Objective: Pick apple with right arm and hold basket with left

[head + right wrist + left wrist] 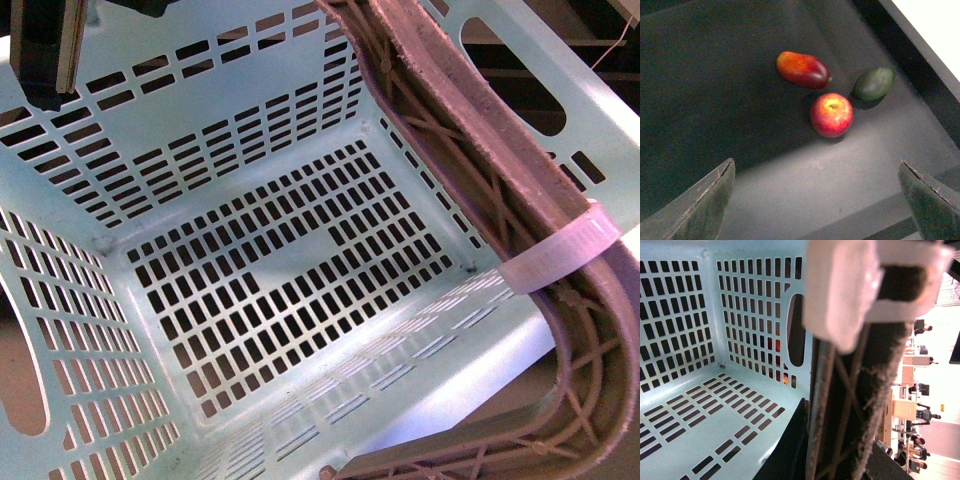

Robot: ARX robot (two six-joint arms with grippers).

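Basket (440,375) fills the front view, seen very close and tilted, its open side toward the camera; the slotted floor and walls are bare inside. The grey-brown ribbed handle (470,120) sweeps across the near right side, and a white band (565,250) wraps it where it bends. In the left wrist view the handle runs straight through the left gripper (840,460). Its dark fingers (790,450) sit tight against the handle on both sides, so the grip looks closed on the basket's handle. The white band is just beyond them, blurred from closeness. An oval hand-hole (796,330) shows in the far wall. Some orange-red glows through a few slots beside it; what it is I cannot tell. The right gripper (815,205) is spread wide and holds nothing, with only the two finger tips (695,205) showing at the frame edges. It hangs above a dark grey surface (765,175). The apple (831,115) lies on that surface, well apart from the fingers, with its yellowish stem dimple facing up. A long orange-red fruit (803,70) lies just beside it. A dark green fruit (874,83) lies just beside it on the other side, near a raised dark edge.
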